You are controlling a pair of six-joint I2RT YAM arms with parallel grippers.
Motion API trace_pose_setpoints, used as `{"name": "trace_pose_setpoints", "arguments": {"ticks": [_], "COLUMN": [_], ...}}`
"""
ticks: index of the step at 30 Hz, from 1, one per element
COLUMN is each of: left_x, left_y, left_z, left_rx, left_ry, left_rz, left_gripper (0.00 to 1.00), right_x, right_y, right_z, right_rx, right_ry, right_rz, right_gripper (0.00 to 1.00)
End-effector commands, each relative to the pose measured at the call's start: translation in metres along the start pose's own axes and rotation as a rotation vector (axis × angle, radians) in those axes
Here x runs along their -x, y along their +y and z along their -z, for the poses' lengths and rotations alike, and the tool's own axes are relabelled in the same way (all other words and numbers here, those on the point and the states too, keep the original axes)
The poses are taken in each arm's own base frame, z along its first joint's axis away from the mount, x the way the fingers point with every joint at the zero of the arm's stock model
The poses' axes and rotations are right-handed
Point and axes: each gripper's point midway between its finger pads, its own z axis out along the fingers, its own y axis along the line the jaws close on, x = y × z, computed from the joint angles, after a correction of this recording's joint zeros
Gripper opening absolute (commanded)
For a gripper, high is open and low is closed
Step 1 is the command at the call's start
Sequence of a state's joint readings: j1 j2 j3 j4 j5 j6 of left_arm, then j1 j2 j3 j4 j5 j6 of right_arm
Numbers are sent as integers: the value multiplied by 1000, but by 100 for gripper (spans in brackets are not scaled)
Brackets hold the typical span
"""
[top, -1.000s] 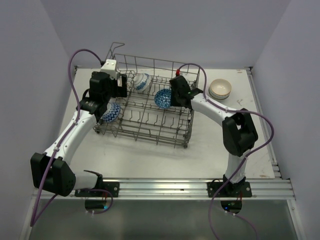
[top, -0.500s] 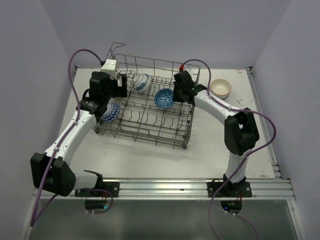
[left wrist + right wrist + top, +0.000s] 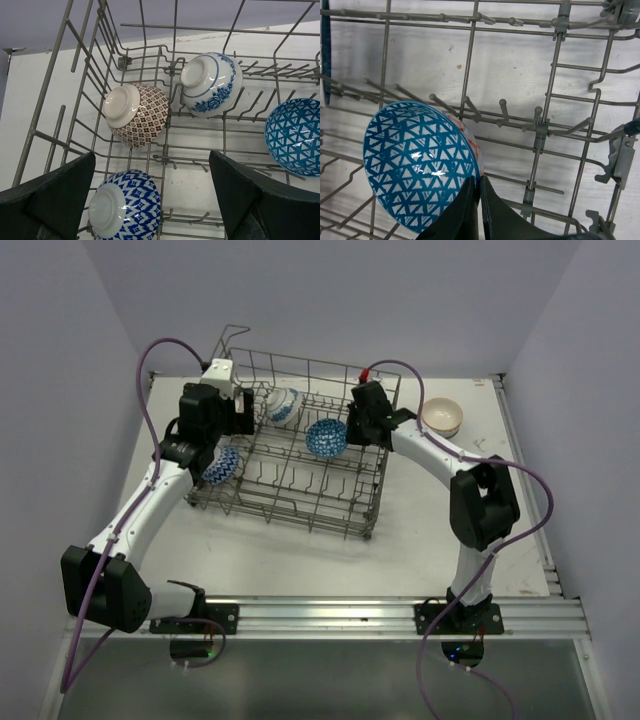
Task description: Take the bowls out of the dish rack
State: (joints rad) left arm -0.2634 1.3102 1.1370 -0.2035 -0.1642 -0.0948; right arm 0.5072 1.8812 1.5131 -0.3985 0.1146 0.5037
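The blue triangle-patterned ceramic bowl [image 3: 417, 162] is pinched, perhaps lifted, by the right gripper [image 3: 479, 184]; the left gripper [image 3: 150, 175] is spread wide.

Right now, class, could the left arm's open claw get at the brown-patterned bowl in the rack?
Probably yes: the left claw hangs open above the brown-patterned bowl, which lies foot-up with no dish rack wire across it.

rack: grey wire dish rack [image 3: 300, 502] on white table [image 3: 300, 560] | inside: blue lattice-patterned ceramic bowl [image 3: 326, 438], tilted, right gripper [image 3: 352, 430] at its rim | left gripper [image 3: 240, 418] above rack's left end | outside, right: cream round ceramic bowl [image 3: 441, 416]
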Motion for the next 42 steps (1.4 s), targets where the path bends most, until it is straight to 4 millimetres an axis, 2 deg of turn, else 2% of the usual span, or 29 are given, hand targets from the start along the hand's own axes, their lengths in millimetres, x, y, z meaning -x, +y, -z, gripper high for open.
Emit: {"name": "trace_pose_setpoints", "arguments": {"ticks": [1, 2, 3, 4, 6, 10, 11, 12, 15, 19, 23, 26, 27, 29, 30, 32, 35, 38, 39, 40, 41, 42], "left_x": [21, 21, 21, 22, 22, 23, 22, 23, 21, 22, 22, 21, 21, 21, 21, 22, 22, 22, 22, 22, 22, 23], "left_y": [-3, -4, -4, -4, -4, -3, -3, -3, -3, -3, -3, -3, -3, -3, -3, -2, -2, -2, -2, -2, -2, -1], "left_z": [2, 2, 2, 3, 2, 3, 3, 3, 2, 3, 3, 2, 2, 2, 2, 3, 3, 3, 3, 3, 3, 3], "left_rx": [-5, -8, -8, -8, -6, -5, -5, -3, -2, -3, -5, -3, -3, 0, -2, 0, 3, 4, 4, 4, 4, 4], "left_ry": [-54, -55, -55, -58, -55, -59, -57, -59, -54, -57, -56, -54, -56, -54, -54, -57, -56, -57, -58, -56, -56, -59], "left_rz": [22, 23, 24, 23, 24, 23, 21, 22, 21, 22, 23, 22, 21, 21, 23, 22, 21, 20, 22, 20, 20, 19], "left_gripper": [100, 100, 100, 100, 100, 100, 100, 100, 100, 100, 100, 100, 100, 100, 100, 100, 100, 100, 100, 100, 100, 100], "right_x": [-25, -28, -31, -31, -32, -34, -33, -33, -28, -9, 19, 31, 30, 46, 46, 58, 78, 107, 118, 130, 136, 146], "right_y": [16, 16, 14, 15, 14, 14, 14, 14, 17, 36, 62, 73, 78, 81, 77, 76, 54, 25, 7, -4, -14, -37], "right_z": [-6, -8, -11, -12, -16, -21, -21, -22, -18, 0, 28, 42, 46, 57, 59, 67, 80, 101, 105, 119, 125, 130], "right_rx": [78, 78, 73, 73, 65, 56, 54, 54, 64, 143, 267, 344, 391, 443, 463, 492, 439, 375, 343, 320, 296, 250], "right_ry": [101, 110, 121, 121, 132, 151, 152, 152, 134, 90, 13, -18, -3, -40, -38, -92, -174, -289, -324, -377, -403, -439], "right_rz": [28, 30, 31, 31, 35, 46, 45, 45, 33, 9, -17, -49, -57, -101, -128, -142, -151, -180, -202, -218, -236, -265], "right_gripper": [11, 13, 24, 27, 31, 33, 31, 17, 0, 0, 0, 0, 0, 0, 0, 0, 0, 0, 0, 0, 0, 0]}}
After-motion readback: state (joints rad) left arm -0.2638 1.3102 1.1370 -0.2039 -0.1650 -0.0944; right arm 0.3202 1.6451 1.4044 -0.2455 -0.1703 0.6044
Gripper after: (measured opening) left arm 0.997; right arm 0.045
